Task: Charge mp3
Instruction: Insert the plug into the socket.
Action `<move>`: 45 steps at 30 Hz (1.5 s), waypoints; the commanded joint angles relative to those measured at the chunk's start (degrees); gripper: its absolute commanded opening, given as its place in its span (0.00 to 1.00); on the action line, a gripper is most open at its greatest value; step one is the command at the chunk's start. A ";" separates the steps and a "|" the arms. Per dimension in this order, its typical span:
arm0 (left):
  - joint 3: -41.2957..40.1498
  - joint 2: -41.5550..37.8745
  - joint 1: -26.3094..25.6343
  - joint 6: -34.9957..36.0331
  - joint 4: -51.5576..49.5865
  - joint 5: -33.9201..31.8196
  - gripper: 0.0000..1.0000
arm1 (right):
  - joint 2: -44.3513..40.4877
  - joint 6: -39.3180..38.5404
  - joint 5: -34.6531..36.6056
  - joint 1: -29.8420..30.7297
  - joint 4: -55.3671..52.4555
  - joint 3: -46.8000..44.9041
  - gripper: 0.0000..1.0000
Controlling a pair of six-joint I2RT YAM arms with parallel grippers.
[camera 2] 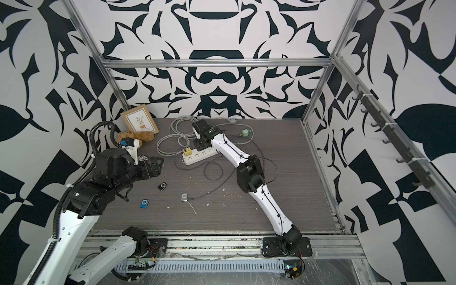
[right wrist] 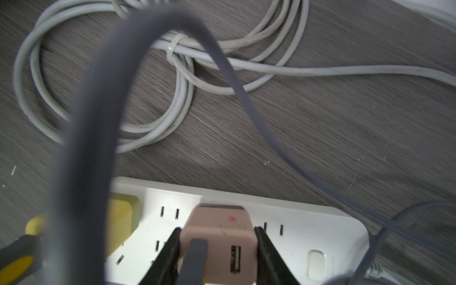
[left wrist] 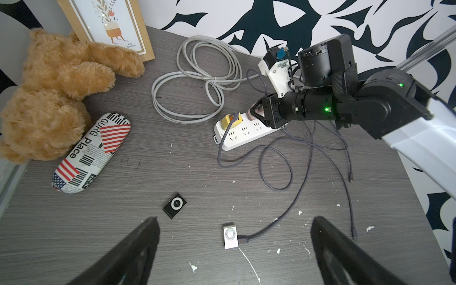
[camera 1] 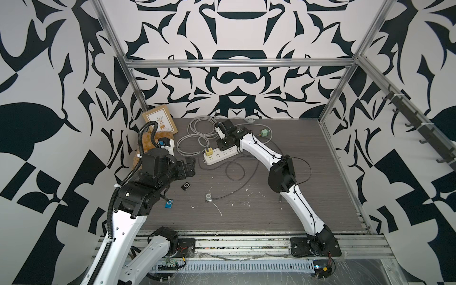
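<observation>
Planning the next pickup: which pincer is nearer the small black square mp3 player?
Left. The left pincer stands open high above the table on the black mp3 player's side; the right pincer is farther off at the white power strip, shut on the pink charger block.

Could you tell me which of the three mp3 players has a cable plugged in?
The silver mp3 player; the black player and blue player lie unconnected.
</observation>
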 commanded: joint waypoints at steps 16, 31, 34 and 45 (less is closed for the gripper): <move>-1.50 0.21 0.26 0.91 1.24 1.24 0.99 | 12.09 6.81 0.96 1.65 -20.90 -1.24 0.00; -1.46 0.13 0.26 1.63 3.44 2.13 0.99 | 8.12 10.74 2.02 1.51 -17.06 -5.14 0.01; -1.29 0.04 0.26 1.70 3.53 2.04 0.99 | 6.85 12.51 1.90 1.58 -15.90 -4.19 0.08; -0.99 -1.34 0.26 1.30 3.78 0.43 0.99 | -0.26 21.74 2.21 1.58 -10.22 -1.29 0.29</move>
